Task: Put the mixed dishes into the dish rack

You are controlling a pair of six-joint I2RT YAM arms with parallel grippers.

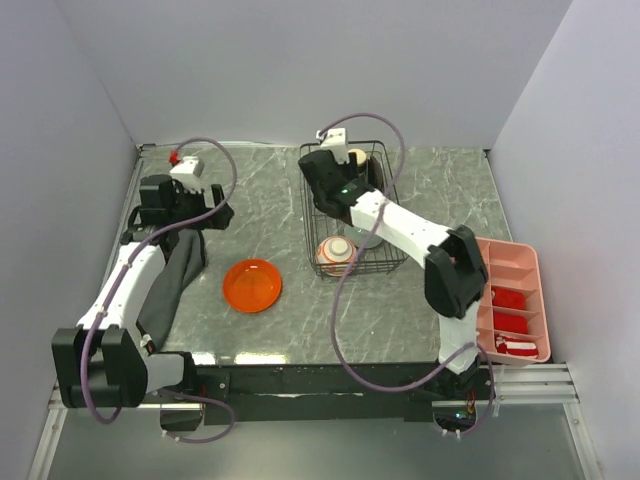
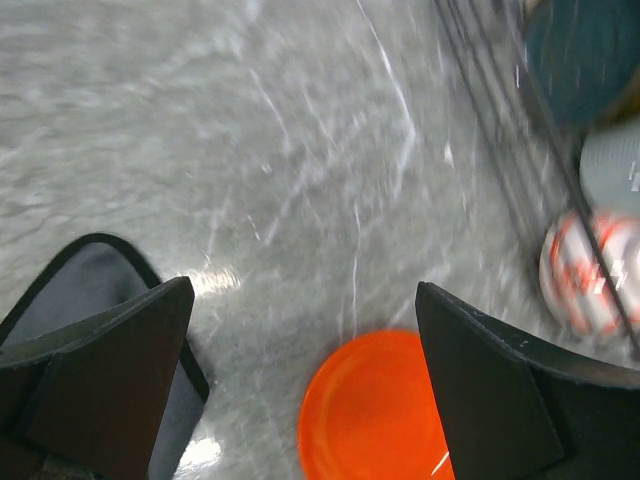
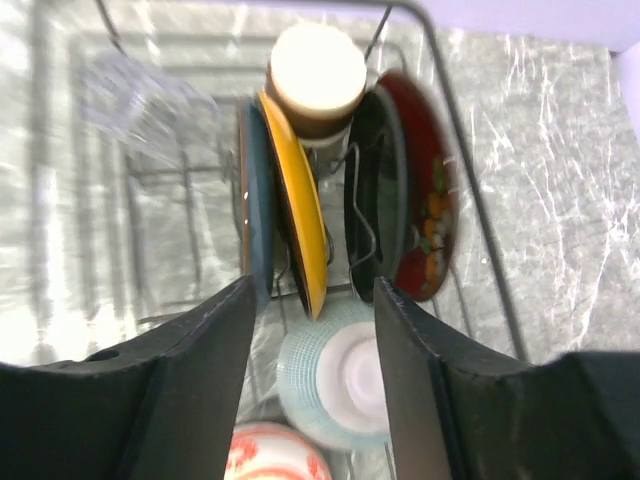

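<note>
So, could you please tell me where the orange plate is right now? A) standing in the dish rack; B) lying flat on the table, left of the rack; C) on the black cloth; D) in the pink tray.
B: the orange plate lies flat on the table, apart from the dish rack and to its left.

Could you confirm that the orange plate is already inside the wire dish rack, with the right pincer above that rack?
Not quite: the top external view shows the orange plate lying flat on the table, left of the dish rack, not inside it. The right pincer is indeed above the rack.
</note>
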